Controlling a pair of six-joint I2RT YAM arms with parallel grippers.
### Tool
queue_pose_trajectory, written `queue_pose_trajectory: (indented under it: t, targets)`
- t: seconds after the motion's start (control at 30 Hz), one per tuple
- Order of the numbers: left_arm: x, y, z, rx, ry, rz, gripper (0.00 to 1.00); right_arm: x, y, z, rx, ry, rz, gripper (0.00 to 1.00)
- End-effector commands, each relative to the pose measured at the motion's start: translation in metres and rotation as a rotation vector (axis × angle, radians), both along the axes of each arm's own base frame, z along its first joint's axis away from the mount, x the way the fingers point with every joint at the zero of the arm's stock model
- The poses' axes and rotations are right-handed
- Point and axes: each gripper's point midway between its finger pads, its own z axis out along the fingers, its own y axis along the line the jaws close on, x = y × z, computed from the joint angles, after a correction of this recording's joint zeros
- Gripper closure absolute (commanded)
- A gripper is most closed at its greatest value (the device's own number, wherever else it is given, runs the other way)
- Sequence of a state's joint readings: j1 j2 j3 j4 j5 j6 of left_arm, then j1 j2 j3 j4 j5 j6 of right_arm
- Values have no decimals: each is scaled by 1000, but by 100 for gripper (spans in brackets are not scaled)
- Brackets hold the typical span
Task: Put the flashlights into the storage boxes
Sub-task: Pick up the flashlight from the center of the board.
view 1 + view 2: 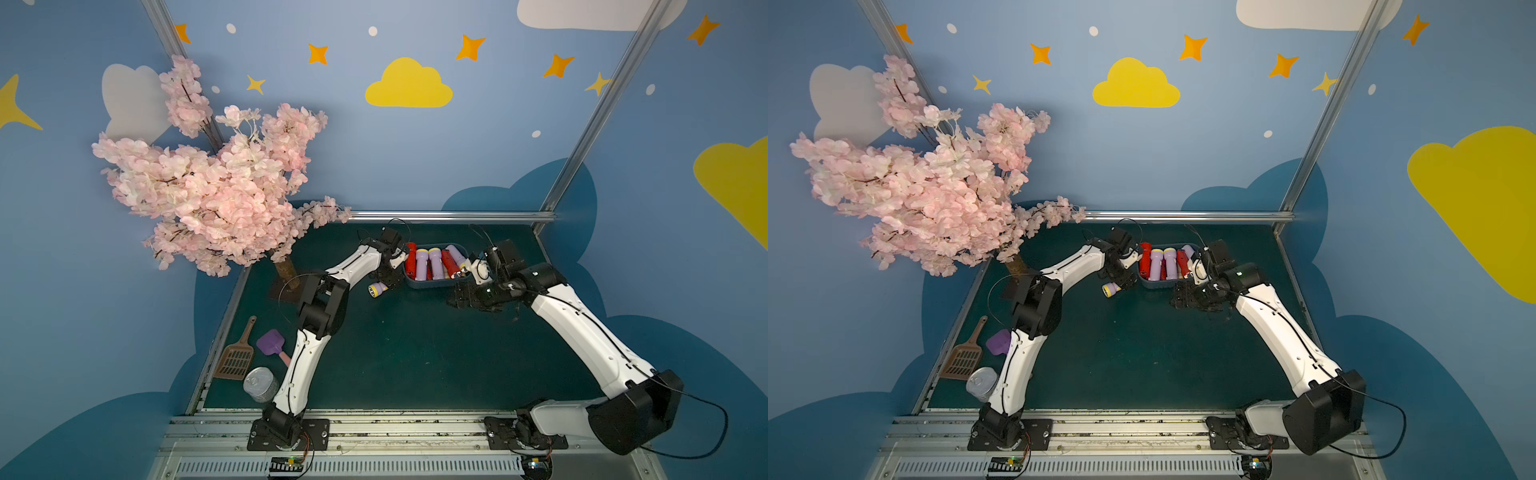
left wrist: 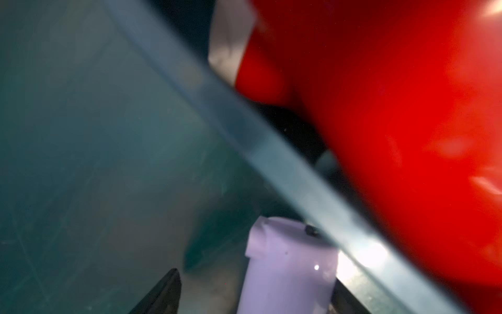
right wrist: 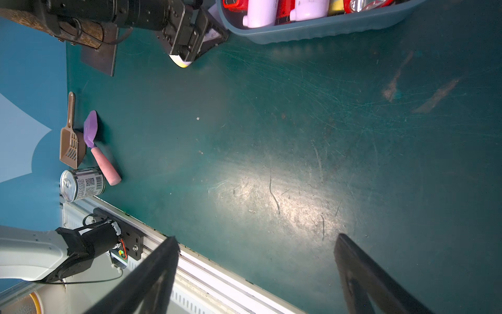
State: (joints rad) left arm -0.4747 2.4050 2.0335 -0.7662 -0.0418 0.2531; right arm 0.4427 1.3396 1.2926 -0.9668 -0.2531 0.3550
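1. Done so far: the tub [image 1: 432,286] at the back of the worktop [image 1: 415,357] holds a packed row of flashlights [image 1: 435,262] lying side by side. They are lilac and red, with a red flashlight [image 1: 410,259] at one end. More seem to lie underneath, but I cannot count them.
2. Left to do: one loose flashlight [image 1: 377,289], lilac with a yellow head, lies on the worktop just beside the tub's near corner. Neither top view shows any other outside the tub.
3. The left gripper [image 1: 385,282] sits astride the loose flashlight [image 2: 288,271]. In the left wrist view a gap shows between one finger [image 2: 165,291] and the body, so I cannot tell whether it is clamped.
4. The right gripper [image 3: 256,238] is low near the tub's other end, jaws spread wide and holding nothing.
5. Judgement: the task is nearly finished. What remains is to lift this flashlight and find room for it in a crowded tub.
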Motion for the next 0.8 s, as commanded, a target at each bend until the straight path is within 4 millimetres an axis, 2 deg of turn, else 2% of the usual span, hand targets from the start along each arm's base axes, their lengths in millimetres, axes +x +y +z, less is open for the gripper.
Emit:
queue_pose_trajectory:
  t: [0.0,0.03,0.1,0.33,0.77]
  targets:
    - [-8,-2,-11,20,39,-14,43,2,0,10,-9,-23,17,11]
    - [-10,-1,-12,22,43,-14,47,2,0,10,-10,-24,18,10]
    - [-13,0,-12,21,46,-14,48,3,0,8,-13,-20,19,11]
    - [-20,10,-7,60,52,2,62,7,3,5,-5,-15,25,10]
    - [-20,25,40,91,-23,56,67,13,9,3,14,-22,40,11]
